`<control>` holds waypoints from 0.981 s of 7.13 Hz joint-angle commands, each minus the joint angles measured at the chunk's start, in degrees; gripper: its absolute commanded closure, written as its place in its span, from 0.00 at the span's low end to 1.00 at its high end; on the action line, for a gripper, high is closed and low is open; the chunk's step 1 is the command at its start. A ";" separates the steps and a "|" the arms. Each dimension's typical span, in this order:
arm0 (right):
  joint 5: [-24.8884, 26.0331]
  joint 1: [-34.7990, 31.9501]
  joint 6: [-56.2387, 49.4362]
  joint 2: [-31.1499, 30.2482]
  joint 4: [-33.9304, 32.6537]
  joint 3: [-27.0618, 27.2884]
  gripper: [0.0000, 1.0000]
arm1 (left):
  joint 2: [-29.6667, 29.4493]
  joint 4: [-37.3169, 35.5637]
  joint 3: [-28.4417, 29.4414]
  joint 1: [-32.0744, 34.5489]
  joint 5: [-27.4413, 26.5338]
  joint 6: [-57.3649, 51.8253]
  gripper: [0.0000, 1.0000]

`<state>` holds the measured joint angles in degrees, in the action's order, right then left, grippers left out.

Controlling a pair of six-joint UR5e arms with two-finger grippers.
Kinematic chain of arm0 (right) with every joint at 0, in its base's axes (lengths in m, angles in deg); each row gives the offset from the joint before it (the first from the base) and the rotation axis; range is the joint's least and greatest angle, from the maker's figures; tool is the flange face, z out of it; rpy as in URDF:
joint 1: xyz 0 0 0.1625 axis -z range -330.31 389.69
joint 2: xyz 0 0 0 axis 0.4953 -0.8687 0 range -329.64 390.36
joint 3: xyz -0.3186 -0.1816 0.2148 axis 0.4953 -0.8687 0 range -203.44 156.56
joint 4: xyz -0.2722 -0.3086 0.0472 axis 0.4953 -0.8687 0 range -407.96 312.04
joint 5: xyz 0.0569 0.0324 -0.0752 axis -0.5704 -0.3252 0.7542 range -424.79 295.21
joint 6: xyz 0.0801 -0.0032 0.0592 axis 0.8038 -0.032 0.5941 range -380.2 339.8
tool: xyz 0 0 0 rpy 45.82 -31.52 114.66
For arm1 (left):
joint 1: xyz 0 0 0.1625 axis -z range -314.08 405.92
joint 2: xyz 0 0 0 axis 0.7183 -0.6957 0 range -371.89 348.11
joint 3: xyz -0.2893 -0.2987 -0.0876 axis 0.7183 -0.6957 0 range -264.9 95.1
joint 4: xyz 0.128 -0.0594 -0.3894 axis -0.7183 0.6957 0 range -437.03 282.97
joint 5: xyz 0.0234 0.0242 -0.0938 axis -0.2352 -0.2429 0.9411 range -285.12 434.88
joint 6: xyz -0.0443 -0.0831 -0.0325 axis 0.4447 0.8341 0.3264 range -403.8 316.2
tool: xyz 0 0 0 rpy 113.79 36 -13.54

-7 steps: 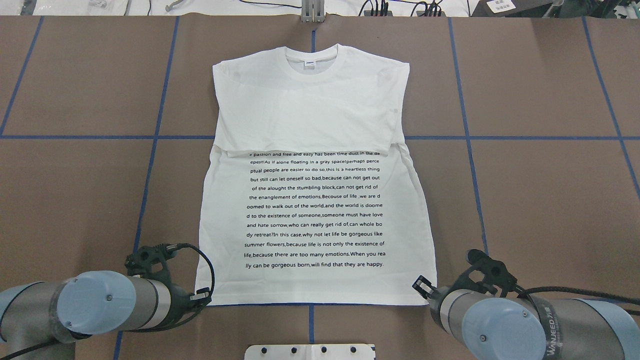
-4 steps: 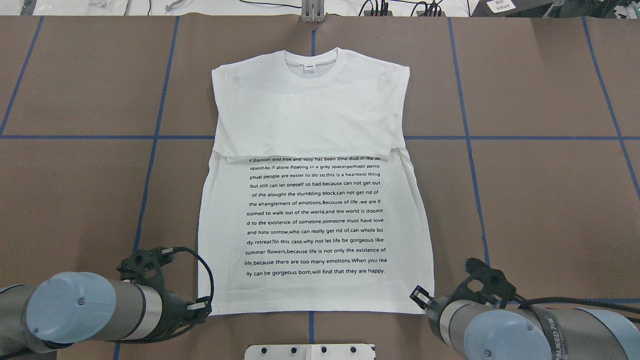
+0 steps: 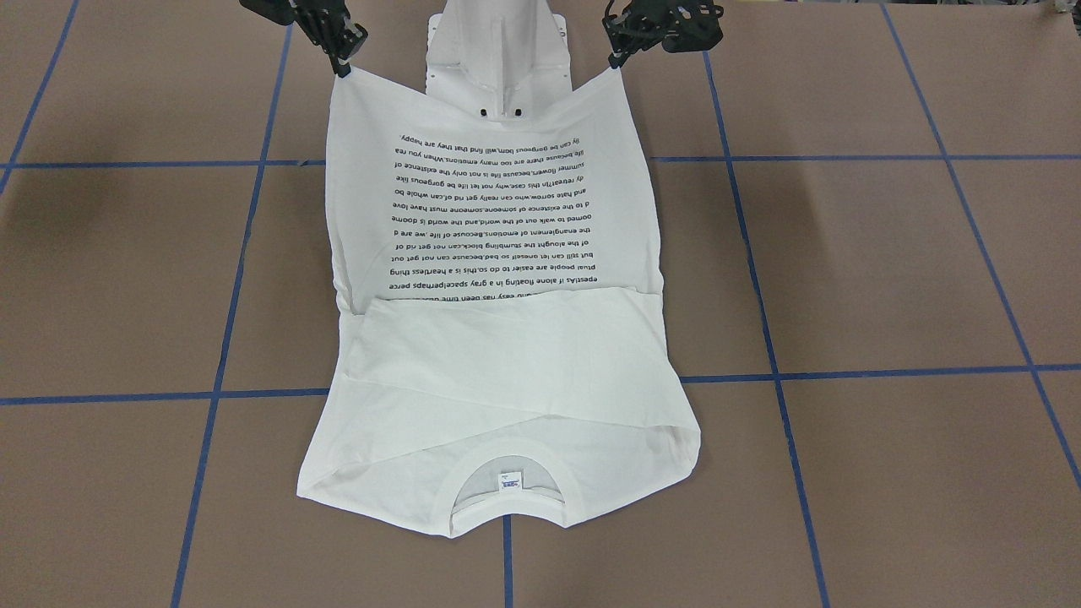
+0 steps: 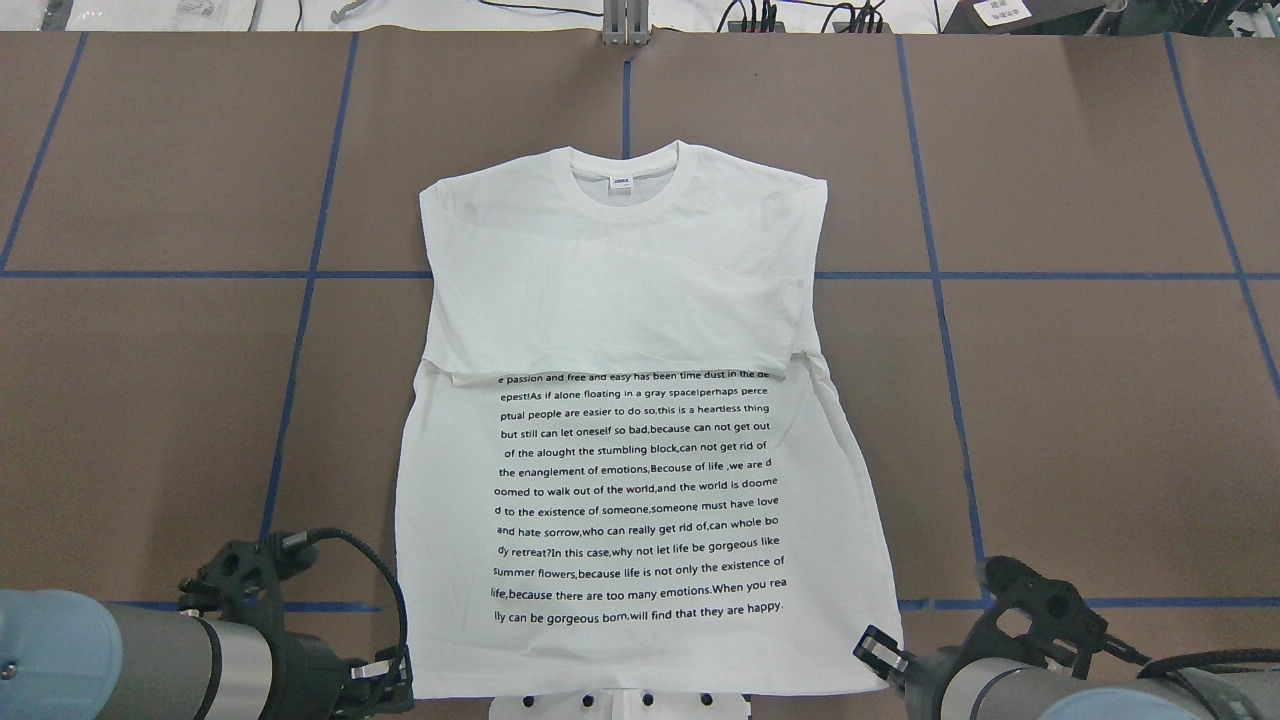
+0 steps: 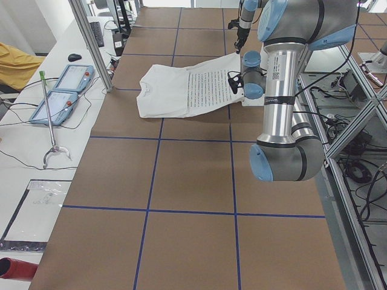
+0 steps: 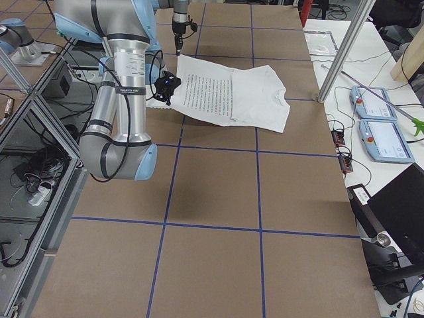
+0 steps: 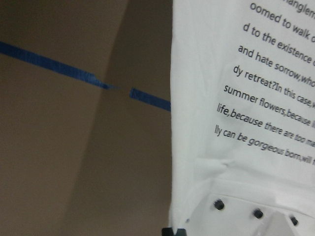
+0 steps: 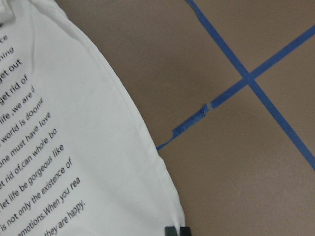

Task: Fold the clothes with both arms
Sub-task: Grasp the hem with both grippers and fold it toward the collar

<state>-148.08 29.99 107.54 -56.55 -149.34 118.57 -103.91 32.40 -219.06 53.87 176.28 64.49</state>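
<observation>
The clothes are one white T-shirt (image 4: 620, 300) lying text side up on the brown table, collar (image 4: 622, 190) at the far end. Its upper part is folded down over the first lines of print. My left gripper (image 4: 385, 685) is shut on the near left hem corner. My right gripper (image 4: 880, 655) is shut on the near right hem corner. In the front-facing view the T-shirt (image 3: 507, 355) stretches from the left gripper (image 3: 615, 61) and right gripper (image 3: 342, 66), and its hem is raised over the pedestal. Each wrist view shows a hem corner of the T-shirt (image 7: 236, 147) (image 8: 74, 123) at its fingertips.
The white pedestal base (image 3: 498, 51) sits under the lifted hem, its plate (image 4: 620, 708) showing at the near table edge. Blue tape lines (image 4: 310, 275) grid the brown surface. Two teach pendants (image 5: 63, 90) and an aluminium post (image 5: 91, 42) stand beyond the far edge.
Both grippers have drawn back toward the robot with the hem corners, dragging the whole shirt nearer. The collar has slid away from the table's far edge.
</observation>
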 commanded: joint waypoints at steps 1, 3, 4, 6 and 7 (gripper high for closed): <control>-0.64 -9.13 -8.49 5.47 -2.23 -1.02 1.00 | -6.19 -0.71 0.90 9.93 -0.06 -10.20 1.00; -5.70 -21.06 -19.92 19.42 -7.23 -11.34 1.00 | -15.35 -2.73 11.41 21.87 0.20 -21.05 1.00; -8.35 -27.13 -28.77 21.41 -6.38 -16.63 1.00 | -17.73 -1.78 17.56 27.85 1.94 -25.54 1.00; -8.91 -35.16 -38.32 26.41 -2.09 -28.56 1.00 | -23.81 6.17 31.45 34.55 2.48 -28.75 1.00; -8.91 -37.63 -39.83 27.57 3.24 -36.03 1.00 | -24.95 10.58 36.99 35.54 2.40 -29.71 1.00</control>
<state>-156.77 -4.01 70.84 -31.16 -151.19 91.17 -126.94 37.62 -189.10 87.01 178.57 36.09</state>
